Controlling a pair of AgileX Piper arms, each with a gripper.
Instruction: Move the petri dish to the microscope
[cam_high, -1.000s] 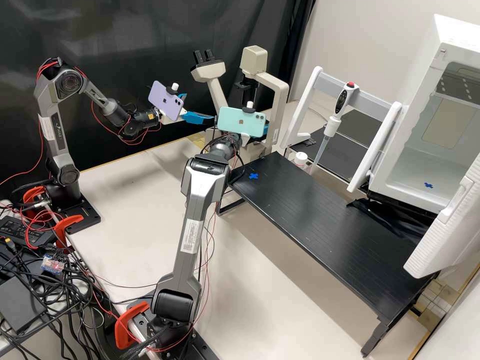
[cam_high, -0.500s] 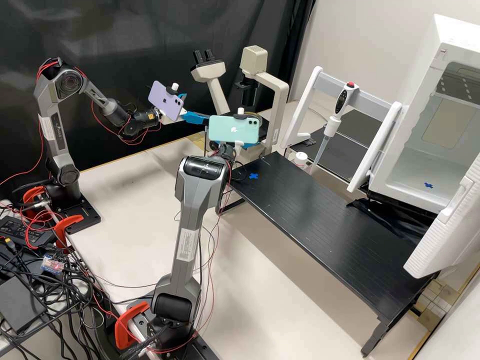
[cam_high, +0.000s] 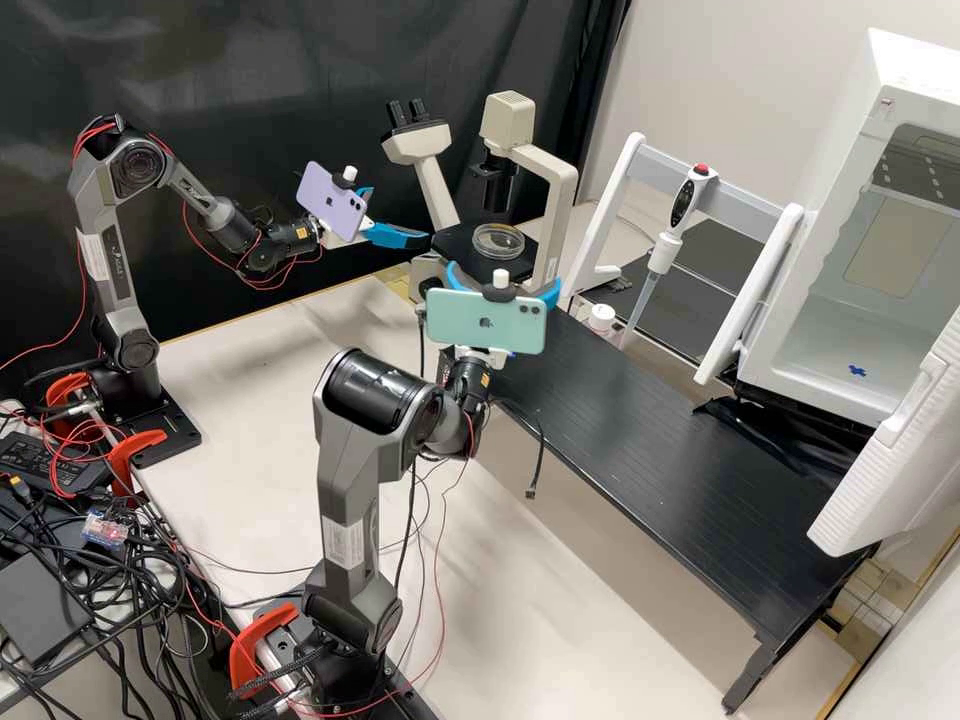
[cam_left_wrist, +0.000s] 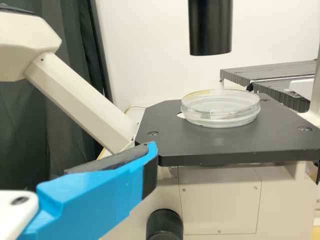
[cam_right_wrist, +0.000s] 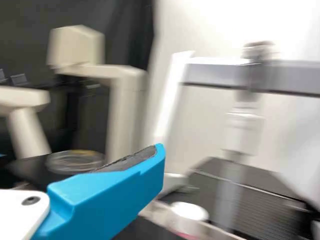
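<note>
The clear round petri dish (cam_high: 498, 241) lies flat on the microscope's black stage (cam_high: 462, 243), under the condenser. My left gripper (cam_high: 401, 214) stands open at the stage's left side, apart from the dish. In front of the stage is my right gripper (cam_high: 504, 278), open and partly hidden by its green phone. In the left wrist view, the dish (cam_left_wrist: 220, 108) rests beyond the blue finger of my left gripper (cam_left_wrist: 150, 155). The right wrist view is blurred; the dish (cam_right_wrist: 75, 161) appears behind a finger of my right gripper (cam_right_wrist: 159, 155).
A black raised shelf (cam_high: 640, 440) runs from the microscope (cam_high: 560, 200) toward the front right. Behind it are a pipette (cam_high: 665, 245) on a white stand and a white-capped bottle (cam_high: 601, 318). The open white incubator (cam_high: 850, 330) stands at the right.
My right gripper has drawn back from the stage toward the front, and its arm has folded. Its fingers and the dish have come into sight. The left arm has stayed nearly still.
</note>
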